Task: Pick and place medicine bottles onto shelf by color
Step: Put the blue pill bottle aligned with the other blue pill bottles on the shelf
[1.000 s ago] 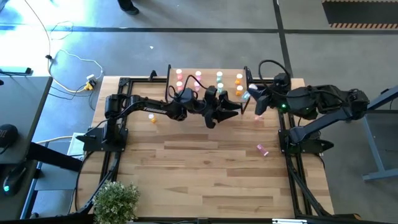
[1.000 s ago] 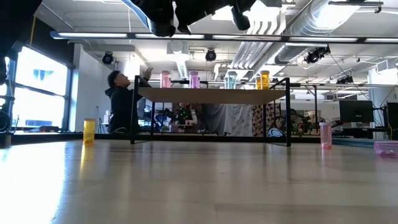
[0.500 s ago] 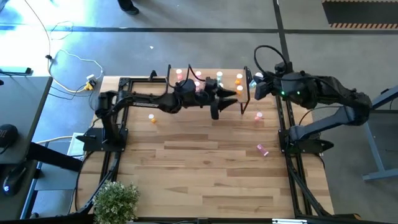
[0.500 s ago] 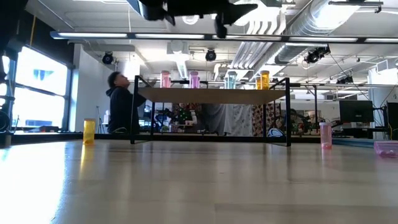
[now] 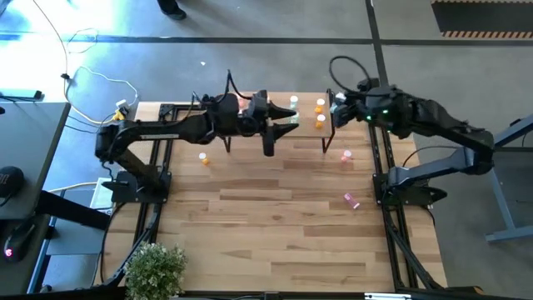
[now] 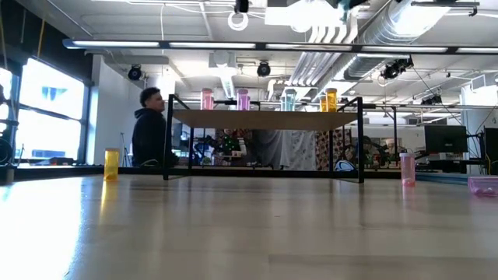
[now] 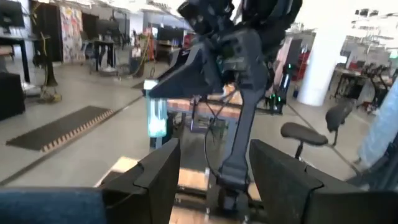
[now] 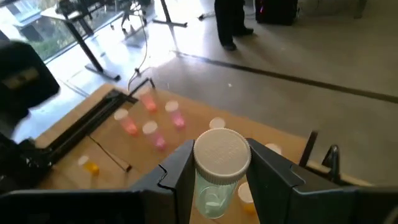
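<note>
Right claw [image 8: 214, 171] grips a pale-green bottle with a white cap [image 8: 219, 163], held above the right end of the low light-wood shelf on black legs [image 6: 264, 119]. Left claw [image 7: 214, 180] stands half open, apparently empty, over the shelf's middle. Pink, teal and orange bottles [image 6: 243, 99] stand on the shelf; a lone orange bottle [image 5: 204, 157] on the plank table [image 5: 275, 225].

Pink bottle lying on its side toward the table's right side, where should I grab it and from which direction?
Grip the pink bottle at mid-body, coming straight down and closing across its width. It lies flat on the table with nothing close by, so both round flanks are free and the cap points sideways.
</note>
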